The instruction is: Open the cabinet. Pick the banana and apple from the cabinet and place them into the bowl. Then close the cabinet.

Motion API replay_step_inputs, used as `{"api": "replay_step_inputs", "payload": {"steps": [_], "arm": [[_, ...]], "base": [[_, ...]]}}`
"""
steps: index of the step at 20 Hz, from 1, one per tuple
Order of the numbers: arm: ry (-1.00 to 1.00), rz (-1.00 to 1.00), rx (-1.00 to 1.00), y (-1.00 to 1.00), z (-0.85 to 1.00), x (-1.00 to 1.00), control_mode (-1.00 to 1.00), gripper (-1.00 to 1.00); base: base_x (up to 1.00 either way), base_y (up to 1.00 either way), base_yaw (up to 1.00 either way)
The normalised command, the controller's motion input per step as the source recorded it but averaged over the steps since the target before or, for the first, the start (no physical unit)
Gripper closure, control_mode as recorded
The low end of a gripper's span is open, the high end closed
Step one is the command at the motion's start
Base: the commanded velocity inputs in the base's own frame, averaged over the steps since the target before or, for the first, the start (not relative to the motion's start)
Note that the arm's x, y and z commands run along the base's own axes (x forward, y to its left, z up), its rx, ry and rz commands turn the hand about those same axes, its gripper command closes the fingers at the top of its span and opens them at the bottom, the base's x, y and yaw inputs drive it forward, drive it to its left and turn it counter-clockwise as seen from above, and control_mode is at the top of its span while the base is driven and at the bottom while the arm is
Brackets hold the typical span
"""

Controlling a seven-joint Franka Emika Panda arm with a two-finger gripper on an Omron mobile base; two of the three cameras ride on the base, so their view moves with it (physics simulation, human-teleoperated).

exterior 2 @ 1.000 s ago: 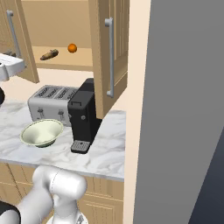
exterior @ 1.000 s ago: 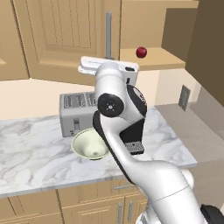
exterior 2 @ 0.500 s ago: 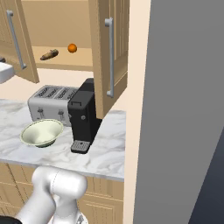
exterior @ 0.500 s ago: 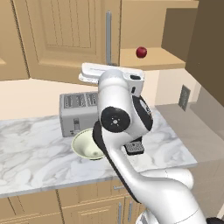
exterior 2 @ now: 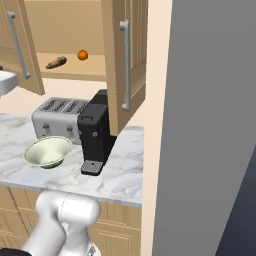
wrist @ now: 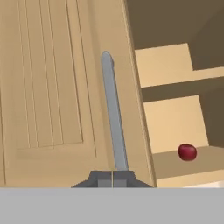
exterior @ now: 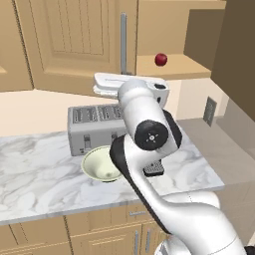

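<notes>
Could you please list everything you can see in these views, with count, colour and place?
cabinet: one, light wood, on the wall above the counter, both doors open
handles: two, silver, upright bars, one on each door
apple: one, dark red, on the cabinet shelf
banana: one, yellow-brown, on the same shelf
orange ball: one, orange, on the shelf beside the banana
bowl: one, pale cream-green, on the counter before the toaster, empty
toaster: one, silver, at the back of the counter
coffee machine: one, black, beside the toaster
counter: one, white marble
gripper: one, dark tips, shut, at the foot of the left door's handle
</notes>
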Motion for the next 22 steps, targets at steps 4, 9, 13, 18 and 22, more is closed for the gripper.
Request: {"api": "replay_step_inputs", "payload": {"steps": [4,9,13,18,22], "arm": [[0.0,0.25,0.0,-0.23,0.0,-0.01,-1.0,1.0],[0.0,0.11,0.0,-0.22,0.0,-0.02,-1.0,1.0],[0.0,0.11,0.0,-0.24,0.0,0.0,-1.0,1.0],[0.0,0.15,0.0,-0.33,-0.01,0.02,-1.0,1.0],[0.0,0.18,0.0,-0.31,-0.05,0.11,-1.0,1.0]], "base": [[0.0,0.0,0.0],[0.0,0.0,0.0],[0.0,0.0,0.0],[0.0,0.0,0.0],[0.0,0.0,0.0]]}}
